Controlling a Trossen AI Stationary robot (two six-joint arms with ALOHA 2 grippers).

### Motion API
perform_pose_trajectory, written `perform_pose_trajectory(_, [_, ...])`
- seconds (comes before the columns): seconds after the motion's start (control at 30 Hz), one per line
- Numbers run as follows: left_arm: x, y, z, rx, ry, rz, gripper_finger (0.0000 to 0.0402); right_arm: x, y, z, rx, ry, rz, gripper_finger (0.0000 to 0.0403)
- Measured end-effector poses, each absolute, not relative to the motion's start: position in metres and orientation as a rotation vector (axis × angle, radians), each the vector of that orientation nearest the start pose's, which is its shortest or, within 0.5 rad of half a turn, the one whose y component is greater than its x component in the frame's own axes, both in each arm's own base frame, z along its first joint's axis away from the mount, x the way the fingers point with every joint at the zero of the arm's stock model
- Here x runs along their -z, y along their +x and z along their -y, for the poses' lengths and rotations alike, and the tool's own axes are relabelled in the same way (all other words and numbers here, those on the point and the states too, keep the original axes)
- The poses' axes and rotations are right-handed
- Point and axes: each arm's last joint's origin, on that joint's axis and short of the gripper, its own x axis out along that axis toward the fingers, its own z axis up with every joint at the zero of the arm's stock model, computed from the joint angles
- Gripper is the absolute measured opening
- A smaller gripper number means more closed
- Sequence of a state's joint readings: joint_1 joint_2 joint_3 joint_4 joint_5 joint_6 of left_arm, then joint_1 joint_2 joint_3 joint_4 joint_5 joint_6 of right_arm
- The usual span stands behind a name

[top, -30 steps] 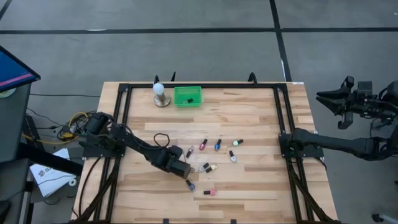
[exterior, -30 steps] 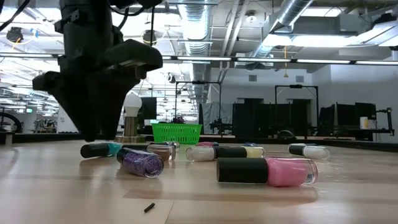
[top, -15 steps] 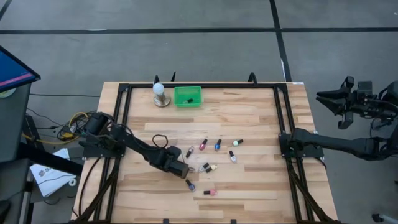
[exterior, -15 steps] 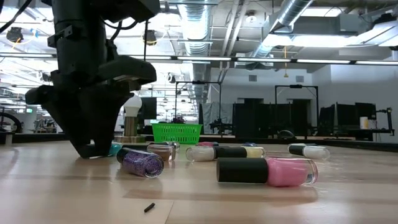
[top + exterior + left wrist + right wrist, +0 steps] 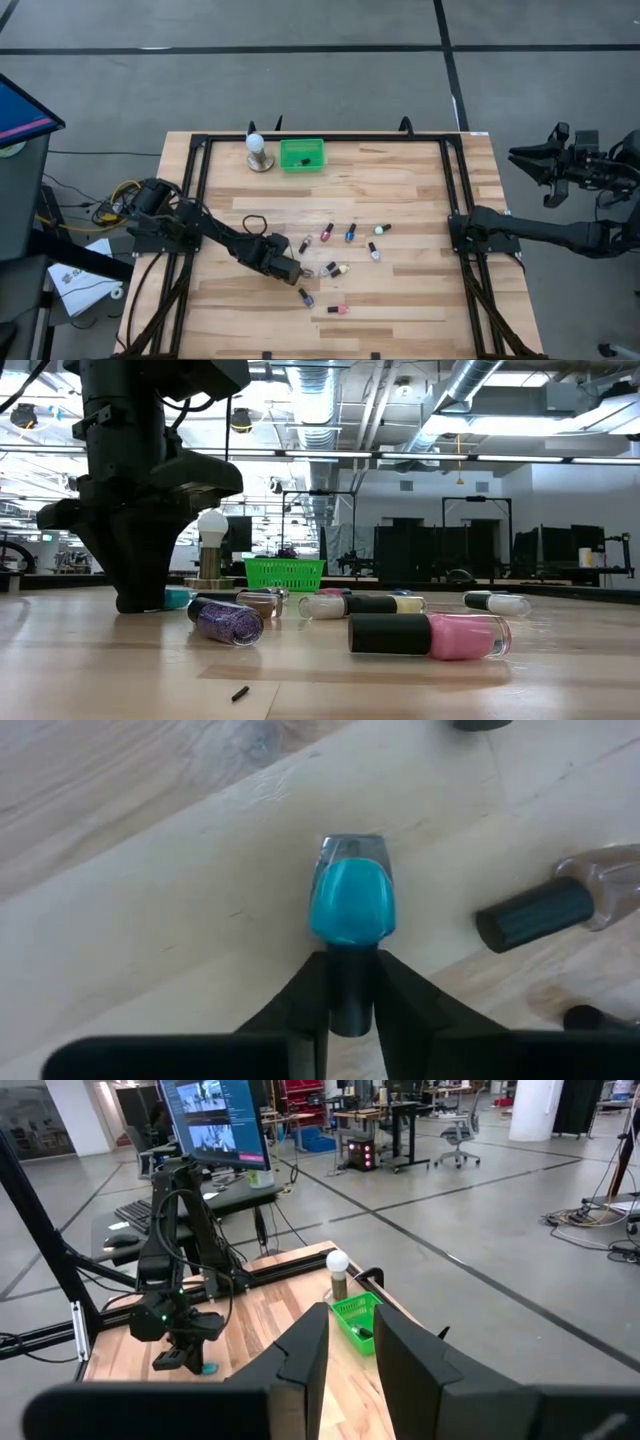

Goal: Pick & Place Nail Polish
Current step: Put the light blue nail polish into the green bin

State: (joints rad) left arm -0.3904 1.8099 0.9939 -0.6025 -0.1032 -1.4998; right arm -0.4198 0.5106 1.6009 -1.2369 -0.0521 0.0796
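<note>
Several tiny nail polish bottles with dark caps lie on their sides on the wooden table (image 5: 400, 190), among them a purple one (image 5: 306, 297), a pink one (image 5: 338, 309) and a cream one (image 5: 338, 269). My left gripper (image 5: 290, 270) is down at the table, shut on a teal bottle (image 5: 350, 905), which also shows beside the fingers in the low view (image 5: 178, 598). My right gripper (image 5: 530, 160) waits off the table's right edge, raised, mostly closed and empty (image 5: 350, 1350). My left gripper pinches the teal bottle's dark cap (image 5: 350, 982) between its two fingers, one on each side. The fingers come from above, pointing down at the table. The bottle lies on its side on the wood, its teal body (image 5: 350, 910) sticking out past the fingertips.
A green basket (image 5: 301, 154) and a white bulb-shaped thing on a round base (image 5: 258, 150) stand at the table's far edge. A brownish bottle (image 5: 560, 900) lies close to the teal one. More bottles (image 5: 350, 233) lie just to the right of my left gripper.
My left gripper has come down to the table and shifted a little toward the table's left edge, settling over the teal bottle's cap. The bottles have stayed where they were.
</note>
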Motion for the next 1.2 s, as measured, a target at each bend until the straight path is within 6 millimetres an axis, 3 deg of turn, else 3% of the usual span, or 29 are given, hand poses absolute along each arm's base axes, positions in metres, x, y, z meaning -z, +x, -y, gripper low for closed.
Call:
perform_pose_trajectory(0.17, [-0.131, 0.289, 0.111, -0.757, -0.898, -1.22, 0.0046, -0.464, -0.049, -0.024, 0.372, 0.112, -0.122, 0.0076])
perform_pose_trajectory(0.33, [-0.151, 0.291, 0.089, -0.718, -0.895, -1.163, 0.0046, -0.465, -0.049, -0.024, 0.373, 0.11, -0.115, 0.0076])
perform_pose_trajectory(0.6, [-0.199, 0.295, 0.012, -0.73, -0.866, -0.931, 0.0045, -0.465, -0.05, -0.022, 0.415, 0.108, -0.116, 0.0076])
perform_pose_trajectory(0.97, [-0.24, 0.293, -0.115, -0.779, -0.793, -0.51, 0.0045, -0.466, -0.05, -0.022, 0.434, 0.103, -0.099, 0.0076])
perform_pose_trajectory(1.2, [-0.255, 0.32, -0.153, -0.696, -0.639, -0.524, 0.0046, -0.474, -0.049, -0.021, 0.456, 0.087, -0.023, 0.0076])
